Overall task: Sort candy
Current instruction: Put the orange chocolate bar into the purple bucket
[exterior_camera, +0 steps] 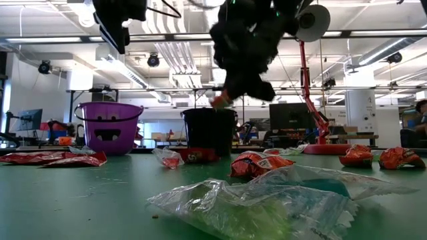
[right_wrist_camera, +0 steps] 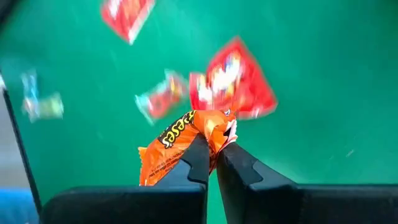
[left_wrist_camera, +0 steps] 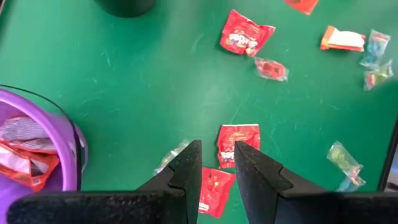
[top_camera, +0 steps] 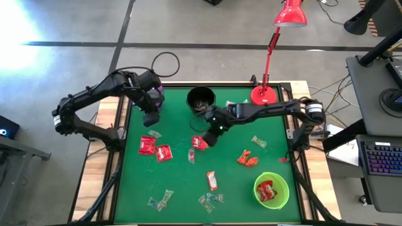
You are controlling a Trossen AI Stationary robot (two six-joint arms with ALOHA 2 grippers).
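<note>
Risk sat in the right gripper [right_wrist_camera: 212, 149], whose fingers were clenched on only a corner of an orange candy [right_wrist_camera: 177, 146], lifted above the green table [top_camera: 264, 119] near the black bowl [top_camera: 201, 99]. That thin pinch could have slipped and dropped it. Red candy [top_camera: 155, 149] lay scattered below, with bare mat between the pieces. The left gripper [left_wrist_camera: 217, 171] hovered part-open and empty beside the purple bowl [left_wrist_camera: 31, 149], well apart. The lamp [top_camera: 270, 56] stood at the far edge.
</note>
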